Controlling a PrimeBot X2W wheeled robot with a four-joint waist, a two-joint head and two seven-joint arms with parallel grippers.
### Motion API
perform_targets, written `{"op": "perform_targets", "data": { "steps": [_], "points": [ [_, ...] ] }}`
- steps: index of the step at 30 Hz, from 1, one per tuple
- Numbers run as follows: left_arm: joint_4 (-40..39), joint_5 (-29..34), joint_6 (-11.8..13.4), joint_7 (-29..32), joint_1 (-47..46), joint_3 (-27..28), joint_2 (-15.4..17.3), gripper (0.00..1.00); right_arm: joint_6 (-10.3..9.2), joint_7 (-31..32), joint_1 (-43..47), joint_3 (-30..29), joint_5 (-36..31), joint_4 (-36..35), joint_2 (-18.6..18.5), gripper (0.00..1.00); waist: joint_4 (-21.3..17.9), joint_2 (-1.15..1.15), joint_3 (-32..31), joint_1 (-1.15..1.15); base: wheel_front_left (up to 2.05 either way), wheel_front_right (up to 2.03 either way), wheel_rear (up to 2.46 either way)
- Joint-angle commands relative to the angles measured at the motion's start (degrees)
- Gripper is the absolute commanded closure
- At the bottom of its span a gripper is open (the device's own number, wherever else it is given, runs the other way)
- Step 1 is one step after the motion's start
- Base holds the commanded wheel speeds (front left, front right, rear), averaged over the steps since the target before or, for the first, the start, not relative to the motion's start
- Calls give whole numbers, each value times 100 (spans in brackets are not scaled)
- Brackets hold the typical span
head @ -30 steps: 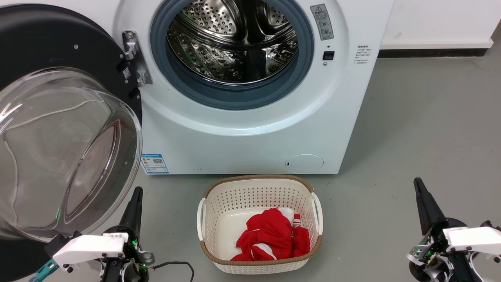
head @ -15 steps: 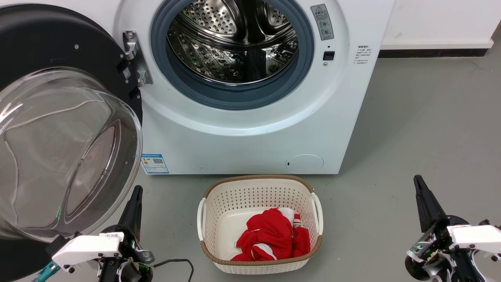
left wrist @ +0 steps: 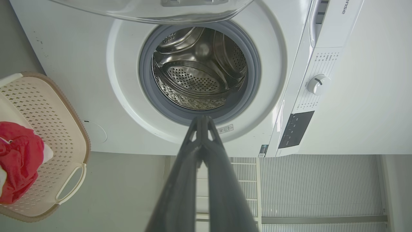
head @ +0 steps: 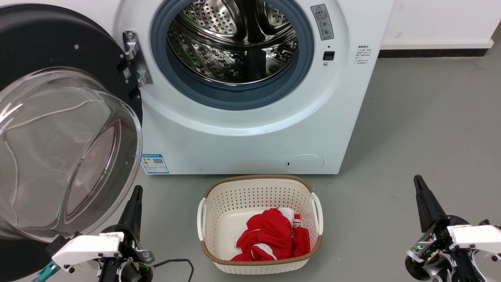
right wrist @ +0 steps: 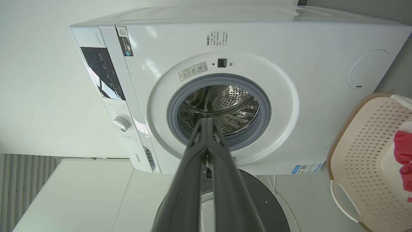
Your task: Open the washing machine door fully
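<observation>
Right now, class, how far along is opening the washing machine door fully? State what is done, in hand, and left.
Done: the washing machine door stands swung wide at the head view's left, baring the steel drum. In hand: nothing; the left hand and right hand are shut, low, clear of the door. Left: probably nothing, though whether the hinge allows more swing is unclear.

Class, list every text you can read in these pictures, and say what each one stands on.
"nse": end of a cut-off brand name on the washer top panel.
Warning sticker: too small to read.
Blue label: too small to read.
Print beside the dial: blurred.
</observation>
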Motion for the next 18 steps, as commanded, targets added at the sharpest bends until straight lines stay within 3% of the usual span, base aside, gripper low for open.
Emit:
{"op": "perform_targets", "data": {
  "steps": [1, 18],
  "points": [
    [6, -9, -24, 17, -48, 18, -6, 100, -1, 10, -63, -6, -9, 6, 2, 100, 0, 0, 0, 0, 0, 0, 0],
    [5, -10, -24, 16, -47, 17, -6, 100, -1, 16, -64, -13, -20, 6, 10, 100, 0, 0, 0, 0, 0, 0, 0]
  ]
}}
